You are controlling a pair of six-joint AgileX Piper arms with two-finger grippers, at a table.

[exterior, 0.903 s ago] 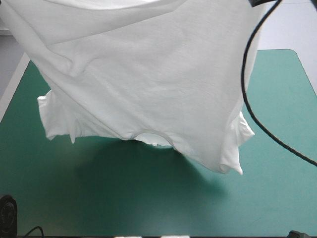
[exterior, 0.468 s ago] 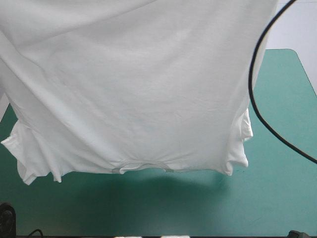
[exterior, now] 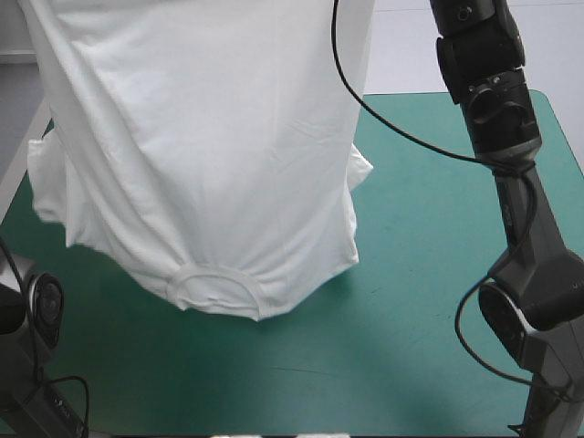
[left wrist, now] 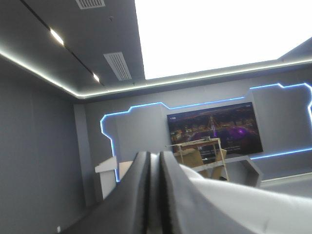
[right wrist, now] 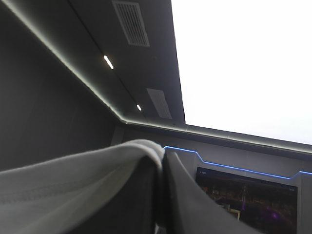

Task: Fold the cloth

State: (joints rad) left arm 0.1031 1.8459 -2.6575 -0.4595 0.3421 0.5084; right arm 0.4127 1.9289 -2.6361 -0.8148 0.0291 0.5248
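while the left gripper (left wrist: 153, 156) and right gripper (right wrist: 163, 155) each pinch the shirt (exterior: 210, 155), fingers all but pressed together on it, it hangs collar-down over the left half of the table (exterior: 411, 301); best lower both evenly, top edge taut, so it lands flat.

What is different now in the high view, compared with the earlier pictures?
The T-shirt has drawn narrower and shifted toward the table's left side, and the right arm has come into view. Unchanged: it still hangs from above, its collar lowest.
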